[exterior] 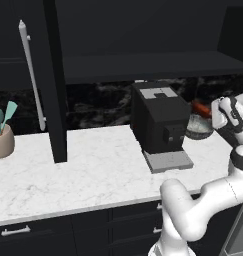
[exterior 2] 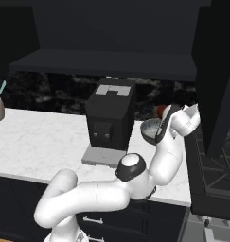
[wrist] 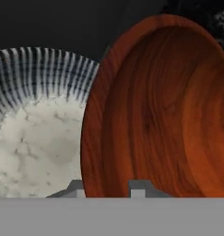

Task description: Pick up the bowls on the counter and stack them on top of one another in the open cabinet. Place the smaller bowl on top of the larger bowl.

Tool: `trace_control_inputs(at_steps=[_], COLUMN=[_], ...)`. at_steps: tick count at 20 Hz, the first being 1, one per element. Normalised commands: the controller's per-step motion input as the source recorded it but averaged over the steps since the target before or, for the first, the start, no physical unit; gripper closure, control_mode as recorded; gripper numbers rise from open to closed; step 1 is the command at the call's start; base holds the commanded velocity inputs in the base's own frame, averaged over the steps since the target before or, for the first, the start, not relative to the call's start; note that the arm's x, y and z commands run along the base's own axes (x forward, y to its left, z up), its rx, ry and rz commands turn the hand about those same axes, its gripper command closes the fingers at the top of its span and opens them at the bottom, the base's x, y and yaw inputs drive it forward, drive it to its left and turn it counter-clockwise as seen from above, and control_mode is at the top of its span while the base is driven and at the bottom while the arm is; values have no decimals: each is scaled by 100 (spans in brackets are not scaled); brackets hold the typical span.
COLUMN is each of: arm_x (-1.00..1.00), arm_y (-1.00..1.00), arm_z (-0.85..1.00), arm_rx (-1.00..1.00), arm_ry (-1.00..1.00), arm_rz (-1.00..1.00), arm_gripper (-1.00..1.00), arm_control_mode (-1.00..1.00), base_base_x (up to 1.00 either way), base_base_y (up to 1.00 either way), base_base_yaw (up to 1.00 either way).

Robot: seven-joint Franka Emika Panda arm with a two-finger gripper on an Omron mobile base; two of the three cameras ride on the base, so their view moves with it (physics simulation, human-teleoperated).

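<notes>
Smaller bowl point(wrist: 159, 110): we see the reddish-brown one huge in the hand view, tipped on edge so we look straight into its hollow, and there's nothing in it. From the left base view it's just an orange-red sliver point(exterior: 200, 108) beside the hand, behind the coffee machine.
Larger bowl point(wrist: 35, 124): grey, mottled, striped toward the rim, sitting just beside the brown one and partly behind it in the hand view. Nothing inside that we can make out. In the base views it sits on the counter at the far right end point(exterior: 199, 127), right next to the robot's wrist point(exterior 2: 149, 130).
Gripper point(wrist: 106, 188): two small fingertips poke up at the bottom of the hand view, and the brown bowl's rim sits right between them. Looks like they straddle the rim, but honestly we can't tell whether they're actually pinching it or just close.
Counter point(exterior: 83, 165): white marble, black drawers underneath.
Open cabinet point(exterior: 143, 65): dark shelf above the counter, nothing on it as far as we can see; its tall door point(exterior: 53, 80) hangs open with the long silver handle point(exterior: 32, 75).
Coffee machine point(exterior: 158, 120): black box with a grey drip tray, parked mid-counter.
Utensil pot point(exterior: 2, 140): beige, far left, holding teal spatulas and a wooden handle.
</notes>
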Motion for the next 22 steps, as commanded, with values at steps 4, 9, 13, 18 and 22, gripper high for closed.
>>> trace_control_inputs(at_steps=[4, 9, 13, 18, 22], arm_x=[87, 73, -64, -51, -72], arm_y=[0, 0, 3, 15, 31], arm_z=[-41, -28, 39, 97, 7], arm_rx=[-22, -16, 0, 0, -21], arm_ry=[3, 2, 3, 0, 11], arm_rz=[0, 0, 1, 9, 20], arm_gripper=[100, -100, -100, -100, -100], arm_control_mode=[-100, -100, -100, -100, -100], base_base_x=[0, 0, 0, 0, 0], base_base_y=[0, 0, 0, 0, 0], base_base_yaw=[0, 0, 0, 0, 0])
